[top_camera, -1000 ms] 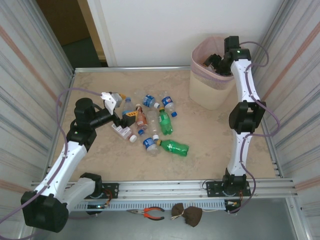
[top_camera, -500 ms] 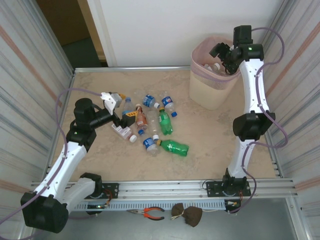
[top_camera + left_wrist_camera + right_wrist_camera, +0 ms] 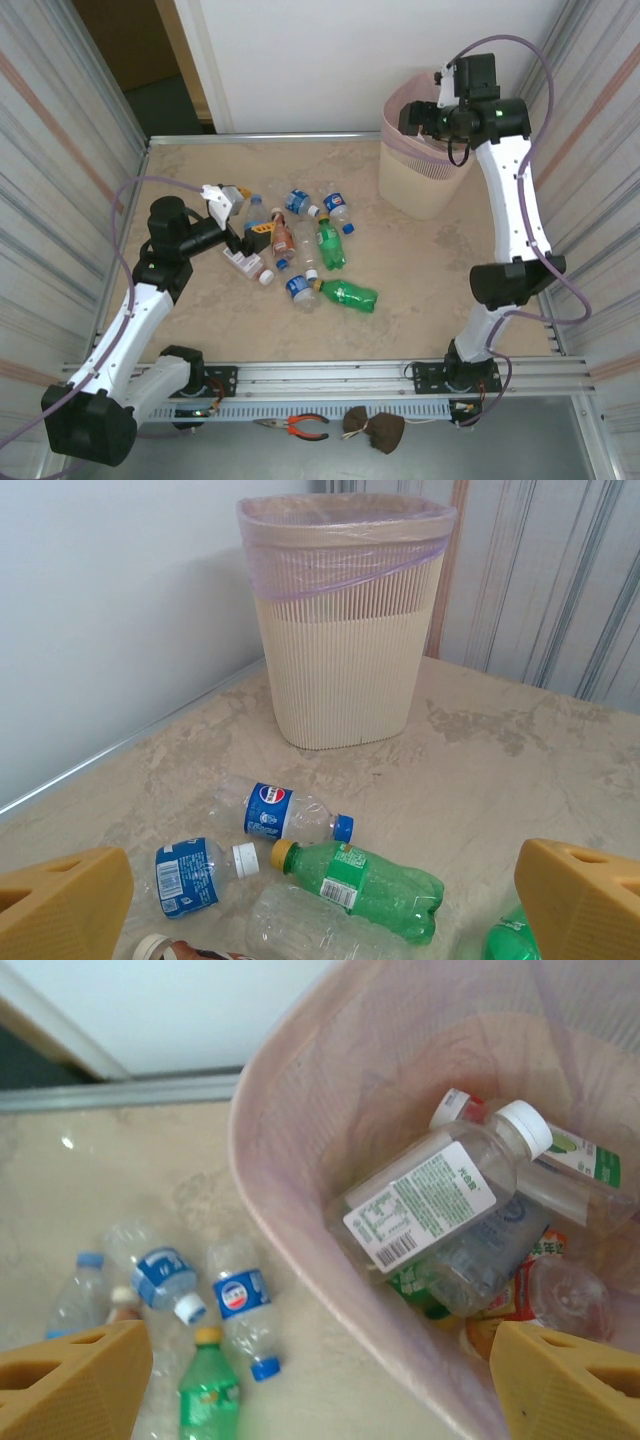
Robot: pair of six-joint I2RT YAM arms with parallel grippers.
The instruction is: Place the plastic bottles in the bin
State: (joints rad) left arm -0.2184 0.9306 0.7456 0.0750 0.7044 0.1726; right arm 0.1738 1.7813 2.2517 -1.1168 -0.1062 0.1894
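Top view: left gripper (image 3: 243,214) sits well above the table (image 3: 430,290), just beside the bottle heap (image 3: 305,245), jaws spread wide and holding nothing. The right gripper (image 3: 425,115) hangs above the bin (image 3: 415,190), which stands at the table's far right corner. Labels are too small to read here.

Left wrist view: several bottles lie on the table.
- Pepsi bottle (image 3: 285,815): blue label with round logo, blue cap.
- Green bottle (image 3: 368,888): yellow cap, green label, print unreadable.
- Blue-labelled bottle (image 3: 190,877): white cap, text too fine to read.

The bin stands upright behind them, with a liner folded over its rim.

Right wrist view: the fingers (image 3: 70,1375) are far apart with nothing between them. Inside the bin lies a clear white-capped bottle (image 3: 430,1205) with a white label, green characters and a barcode. Beneath it is a red-printed label (image 3: 545,1252) in Chinese characters, partly hidden.
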